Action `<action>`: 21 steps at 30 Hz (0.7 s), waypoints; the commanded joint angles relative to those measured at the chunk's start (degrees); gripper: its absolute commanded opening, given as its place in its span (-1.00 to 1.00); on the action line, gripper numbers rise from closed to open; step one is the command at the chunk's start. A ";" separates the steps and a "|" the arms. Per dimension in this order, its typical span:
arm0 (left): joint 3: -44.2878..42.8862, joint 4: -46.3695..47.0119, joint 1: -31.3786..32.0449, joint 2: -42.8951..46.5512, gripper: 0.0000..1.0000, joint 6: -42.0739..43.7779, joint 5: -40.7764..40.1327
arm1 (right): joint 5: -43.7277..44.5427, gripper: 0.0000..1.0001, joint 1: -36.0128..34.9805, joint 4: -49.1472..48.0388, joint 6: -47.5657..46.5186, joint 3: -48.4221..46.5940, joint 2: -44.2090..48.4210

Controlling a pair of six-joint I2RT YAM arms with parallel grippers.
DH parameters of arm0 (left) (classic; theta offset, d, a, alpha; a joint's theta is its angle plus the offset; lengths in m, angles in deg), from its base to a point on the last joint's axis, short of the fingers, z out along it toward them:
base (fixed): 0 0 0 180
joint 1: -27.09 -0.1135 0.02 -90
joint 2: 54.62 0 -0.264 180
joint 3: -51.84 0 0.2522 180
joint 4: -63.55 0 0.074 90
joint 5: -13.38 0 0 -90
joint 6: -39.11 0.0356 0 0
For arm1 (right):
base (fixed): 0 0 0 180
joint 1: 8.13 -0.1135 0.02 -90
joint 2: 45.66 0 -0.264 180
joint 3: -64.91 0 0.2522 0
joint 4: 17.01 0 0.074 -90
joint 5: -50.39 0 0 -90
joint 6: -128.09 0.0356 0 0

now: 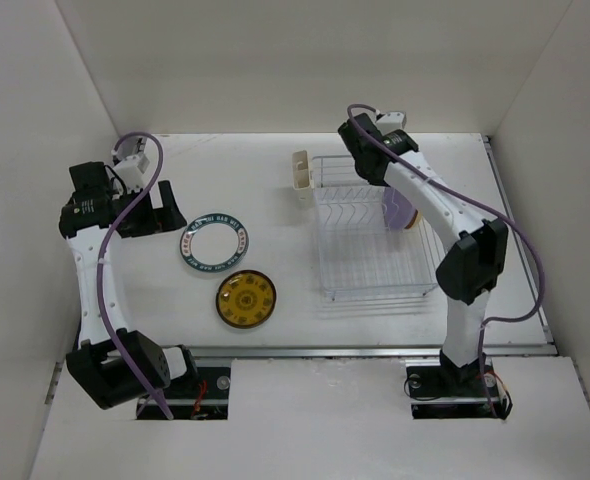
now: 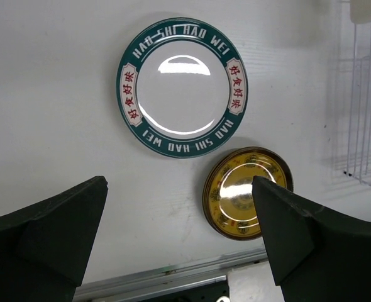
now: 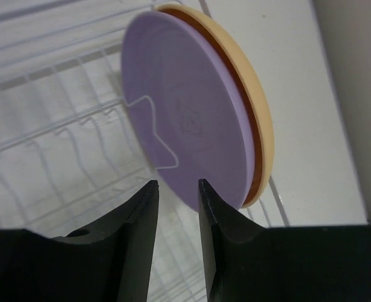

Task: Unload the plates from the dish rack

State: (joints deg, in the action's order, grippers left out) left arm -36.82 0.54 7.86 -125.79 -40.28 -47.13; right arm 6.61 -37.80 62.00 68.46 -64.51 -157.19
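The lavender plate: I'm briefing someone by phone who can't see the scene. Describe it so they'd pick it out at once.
Find the wire dish rack on the right half of the table. Plates stand on edge at its right side, and the lavender plate is the front one, facing into the rack. It is plain pale purple, unlike the tan plate behind it.

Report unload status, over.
Left tool open, empty. Right tool short of lavender plate, nothing gripped. Tan plate behind it in dish rack. Rack prong crosses lavender face.
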 commanded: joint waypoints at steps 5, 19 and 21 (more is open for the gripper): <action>1.59 -0.40 -0.11 1.22 1.00 2.84 -3.74 | 14.51 -0.26 0.58 10.23 5.56 -3.35 -2.37; 2.12 0.12 -0.11 0.69 1.00 1.78 -2.43 | 17.24 -0.26 1.11 9.81 6.90 -1.51 -3.52; 2.12 -0.49 -0.11 0.69 1.00 2.30 -2.95 | 17.24 -0.26 1.11 9.80 6.37 -1.50 -4.05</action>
State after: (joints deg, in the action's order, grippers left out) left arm -35.02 0.28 7.86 -125.79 -38.75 -50.14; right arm 21.75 -37.08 71.75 74.36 -65.34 -160.56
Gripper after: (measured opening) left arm 0.997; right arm 0.371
